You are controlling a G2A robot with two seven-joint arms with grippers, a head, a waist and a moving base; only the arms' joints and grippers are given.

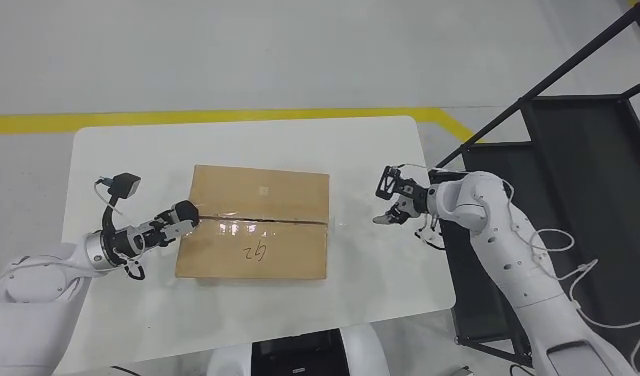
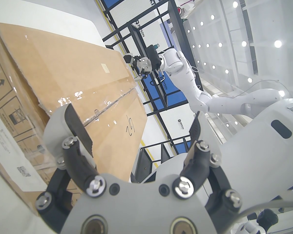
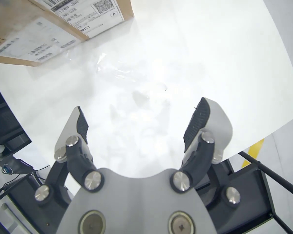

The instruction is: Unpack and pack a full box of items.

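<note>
A closed brown cardboard box (image 1: 256, 223) lies in the middle of the white table (image 1: 370, 146), its top seam sealed with clear tape (image 2: 97, 109). My left gripper (image 1: 186, 216) is open at the box's left end, level with the seam; one finger (image 2: 77, 125) overlaps the box's top edge in the left wrist view. My right gripper (image 1: 387, 200) is open and empty, hovering over bare table just past the box's right end. In the right wrist view the box's labelled side (image 3: 63, 13) stands ahead of my right gripper (image 3: 139, 122), with crumpled clear film (image 3: 117, 71) on the table.
A black metal rack (image 1: 560, 186) stands against the table's right side, close to my right arm. A yellow floor line (image 1: 200, 118) runs behind the table. Bare table surface surrounds the box on every side.
</note>
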